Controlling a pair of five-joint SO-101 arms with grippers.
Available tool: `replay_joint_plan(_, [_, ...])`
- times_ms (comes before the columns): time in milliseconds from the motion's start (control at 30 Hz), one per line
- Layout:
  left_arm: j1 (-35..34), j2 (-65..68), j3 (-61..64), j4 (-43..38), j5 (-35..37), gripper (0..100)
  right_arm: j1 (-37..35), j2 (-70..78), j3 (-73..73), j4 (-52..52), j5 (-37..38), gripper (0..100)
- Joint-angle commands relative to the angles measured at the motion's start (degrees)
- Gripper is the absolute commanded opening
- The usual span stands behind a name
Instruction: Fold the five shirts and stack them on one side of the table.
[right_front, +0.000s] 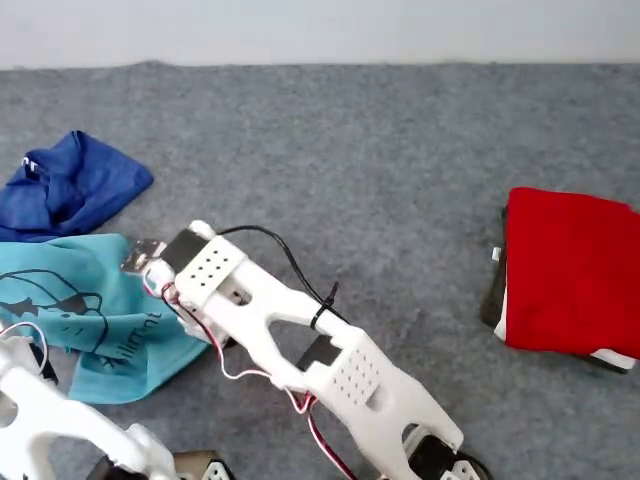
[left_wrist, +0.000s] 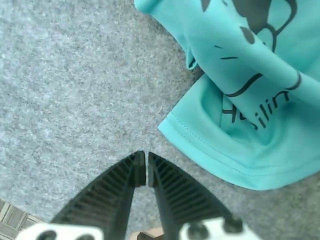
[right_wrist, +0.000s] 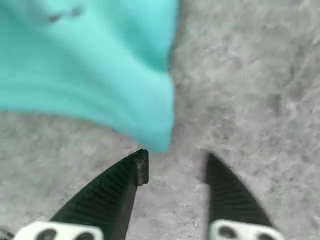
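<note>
The teal shirt lies unfolded on the carpet. On the right arm the jaws stand wide, the shirt's edge directly ahead. On the left arm the jaws are closed and empty, just beside the hem. The right arm appears better placed.

High camera looks down; both wrist cameras closely face the teal shirt.

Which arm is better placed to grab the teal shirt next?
Right. The right gripper is open, with the edge of the teal shirt just ahead of it. The left gripper is shut, over bare carpet short of the hem.
</note>
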Motion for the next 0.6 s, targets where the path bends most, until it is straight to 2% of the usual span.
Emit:
replay_joint_plan(0, [0.0, -0.09, -0.13, -0.44, 0.26, 2, -2.07, -6.29, -0.26, 2.15, 1.41, 28.8])
replay_joint_plan(200, [0.09, 0.0, -0.04, -0.44, 0.26, 2, -2.86, -3.03, -3.87, -4.09, -4.22, 28.8])
replay_joint_plan(333, [0.09, 0.0, -0.04, -0.44, 0.26, 2, -3.03, 0.92, -5.8, -5.58, -4.84, 27.1])
replay_joint_plan(567, [0.09, 0.0, -0.04, -0.44, 0.26, 2, -3.12, 8.04, -13.71, -7.34, -4.48, 3.3])
